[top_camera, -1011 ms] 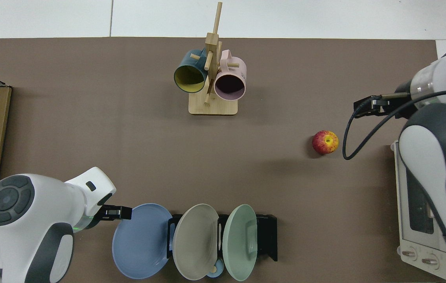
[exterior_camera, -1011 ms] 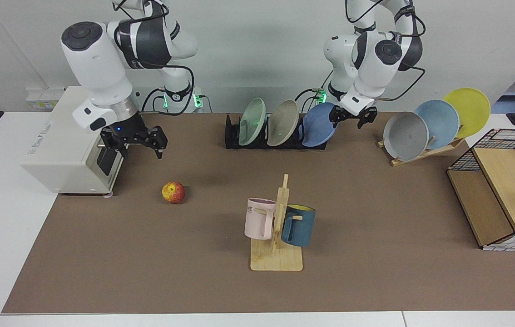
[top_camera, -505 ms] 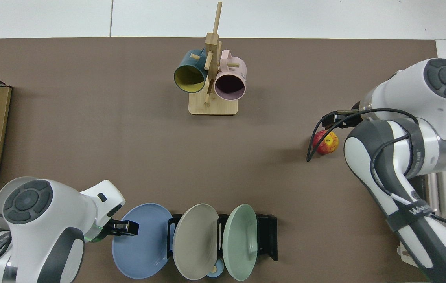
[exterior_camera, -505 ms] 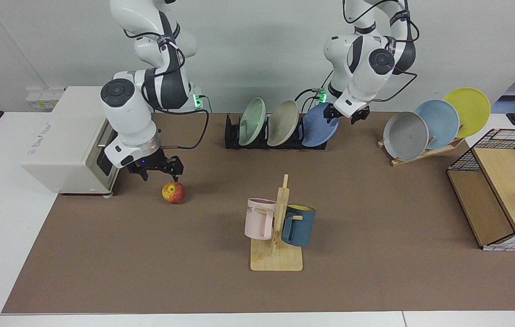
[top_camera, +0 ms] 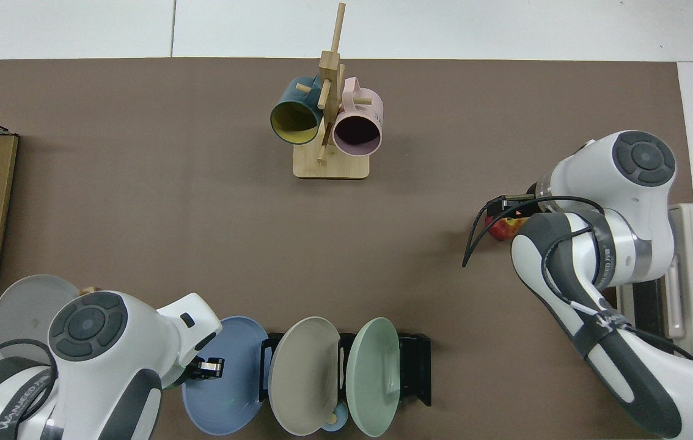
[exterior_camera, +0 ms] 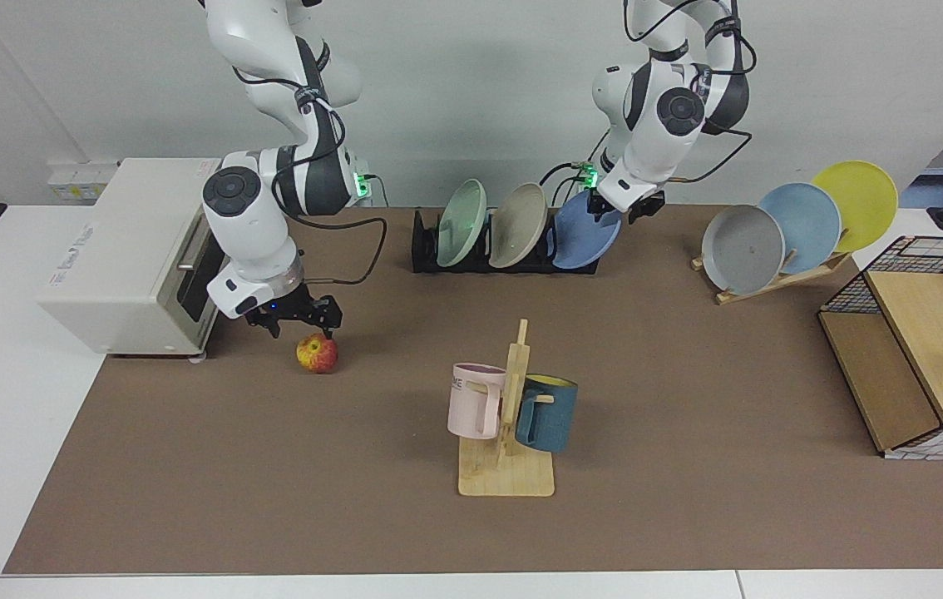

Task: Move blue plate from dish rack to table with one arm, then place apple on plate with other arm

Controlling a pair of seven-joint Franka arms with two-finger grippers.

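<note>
The blue plate (exterior_camera: 581,237) (top_camera: 230,385) stands on edge at the end of the black dish rack (exterior_camera: 426,249) (top_camera: 417,366), at the far side of the brown table (exterior_camera: 688,374). My left gripper (exterior_camera: 623,206) (top_camera: 209,368) is at the plate's upper rim, closing, with the rim between its fingers. The red-yellow apple (exterior_camera: 318,353) (top_camera: 504,228) lies on the table near a white appliance. My right gripper (exterior_camera: 301,320) (top_camera: 508,208) hovers open just above and behind the apple. In the top view it covers part of the apple.
A green plate (exterior_camera: 463,223) and a beige plate (exterior_camera: 519,225) share the black rack. A wooden mug stand (exterior_camera: 509,416) holds two mugs mid-table. A slanted wood rack (exterior_camera: 771,279) carries three plates. The white appliance (exterior_camera: 126,258) and a wire-and-wood crate (exterior_camera: 912,349) flank the table.
My right arm has come down from beside the appliance to just over the apple. My left gripper has closed in from beside the blue plate onto its rim.
</note>
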